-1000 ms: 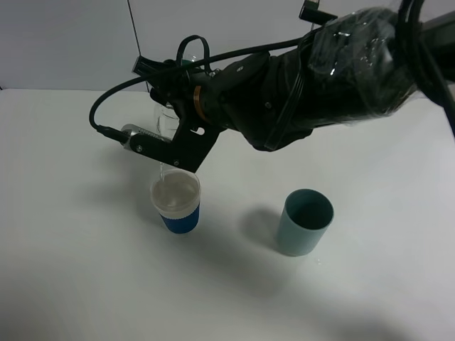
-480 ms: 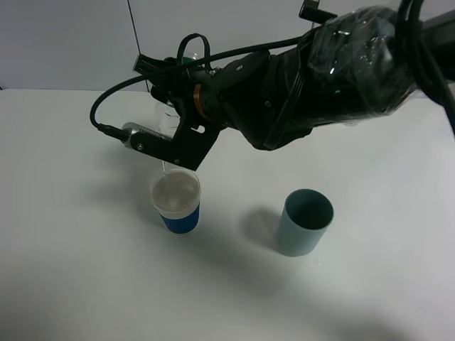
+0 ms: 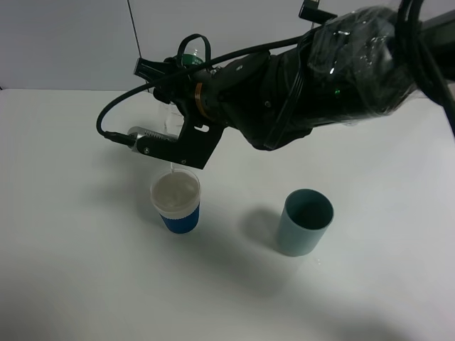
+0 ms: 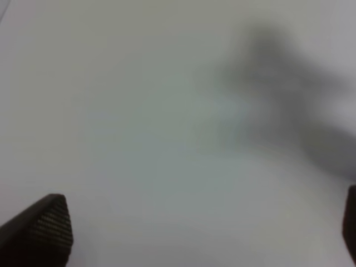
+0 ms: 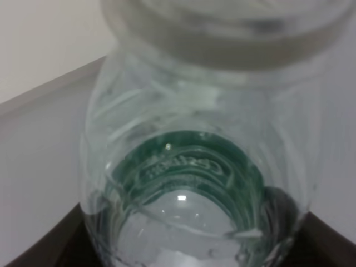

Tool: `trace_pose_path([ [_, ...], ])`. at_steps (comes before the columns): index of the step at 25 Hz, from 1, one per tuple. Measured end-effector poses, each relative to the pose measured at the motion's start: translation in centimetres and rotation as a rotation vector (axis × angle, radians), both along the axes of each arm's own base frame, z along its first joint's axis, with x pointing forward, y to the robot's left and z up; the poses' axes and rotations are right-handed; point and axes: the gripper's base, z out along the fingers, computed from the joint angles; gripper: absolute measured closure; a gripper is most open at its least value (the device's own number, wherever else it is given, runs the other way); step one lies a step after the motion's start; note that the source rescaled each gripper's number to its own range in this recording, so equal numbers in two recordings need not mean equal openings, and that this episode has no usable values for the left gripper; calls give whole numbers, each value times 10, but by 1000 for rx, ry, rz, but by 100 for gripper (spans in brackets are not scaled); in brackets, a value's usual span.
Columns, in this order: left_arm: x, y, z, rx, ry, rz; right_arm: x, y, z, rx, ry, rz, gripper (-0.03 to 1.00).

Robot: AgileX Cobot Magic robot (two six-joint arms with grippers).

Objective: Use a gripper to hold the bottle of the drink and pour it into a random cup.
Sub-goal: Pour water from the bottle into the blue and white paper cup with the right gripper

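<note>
Bottle (image 5: 189, 167) of drink is clamped in the right gripper (image 3: 174, 142) and tipped steeply, its mouth just above the blue-sleeved cup (image 3: 176, 202). Pale liquid shows inside the cup, so pouring looks well along. What seems left is to drain the rest and right the bottle. The left gripper (image 4: 197, 228) hangs open and empty over the bare table (image 3: 71, 270).

A robot lab bench. Plain white counter (image 3: 78, 284), with blank pale wall panels (image 3: 64, 42) behind the counter. Above the counter, a cabled, plastic-wrapped black robot arm (image 3: 341, 71).
</note>
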Motion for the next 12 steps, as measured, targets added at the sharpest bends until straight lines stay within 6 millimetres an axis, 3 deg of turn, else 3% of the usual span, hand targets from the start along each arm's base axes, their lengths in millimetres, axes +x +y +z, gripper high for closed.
trace_pose_path([
  [12,0,0,0,0,0,0,0,0,0,-28,-17,12,97],
])
